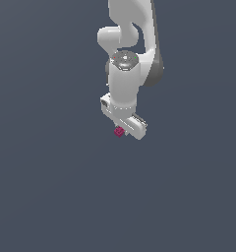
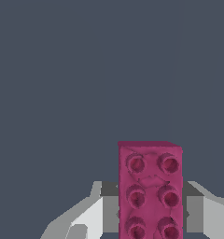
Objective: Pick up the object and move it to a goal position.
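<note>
Matt studded pink brick [image 2: 150,191]; smooth white end effector [image 2: 151,210].

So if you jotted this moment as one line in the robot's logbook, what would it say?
stage: carrying | claw: shut on pink brick | brick: studs facing wrist camera, between the fingers | goal: not visible

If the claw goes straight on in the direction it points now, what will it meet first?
Most likely the pink brick. In the wrist view it lies between the claw's two fingers, studs facing the camera. Beyond it only the plain grey floor shows. Whether the fingers already touch the brick cannot be told.
</note>
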You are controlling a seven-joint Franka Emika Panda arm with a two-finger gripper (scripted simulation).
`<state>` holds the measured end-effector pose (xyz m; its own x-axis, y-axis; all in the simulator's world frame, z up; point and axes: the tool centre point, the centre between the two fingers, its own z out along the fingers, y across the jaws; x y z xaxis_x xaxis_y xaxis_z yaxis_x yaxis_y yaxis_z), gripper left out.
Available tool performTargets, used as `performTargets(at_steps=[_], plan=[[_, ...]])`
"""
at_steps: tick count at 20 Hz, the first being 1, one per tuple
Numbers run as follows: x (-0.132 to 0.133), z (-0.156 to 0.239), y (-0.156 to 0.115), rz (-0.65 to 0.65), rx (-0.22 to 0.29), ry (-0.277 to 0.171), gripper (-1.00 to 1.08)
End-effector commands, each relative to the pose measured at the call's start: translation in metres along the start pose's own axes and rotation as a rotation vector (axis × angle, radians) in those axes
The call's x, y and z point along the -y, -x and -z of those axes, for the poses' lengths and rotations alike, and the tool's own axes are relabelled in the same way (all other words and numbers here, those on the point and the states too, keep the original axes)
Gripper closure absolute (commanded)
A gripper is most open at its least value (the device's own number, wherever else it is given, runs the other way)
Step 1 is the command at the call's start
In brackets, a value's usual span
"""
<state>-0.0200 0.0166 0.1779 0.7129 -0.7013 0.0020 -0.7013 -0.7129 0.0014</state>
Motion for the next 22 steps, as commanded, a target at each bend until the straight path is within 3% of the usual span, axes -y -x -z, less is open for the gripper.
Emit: performTargets(at_steps=[1,13,22], plan=[[0.015,0.023,0.000,-0.001,0.000,0.001,1.08],[0.079,0.114,-0.003,0.000,0.001,0.000,1.08],[0.107,0.151,-0.006,0.001,0.002,-0.001,1.08]])
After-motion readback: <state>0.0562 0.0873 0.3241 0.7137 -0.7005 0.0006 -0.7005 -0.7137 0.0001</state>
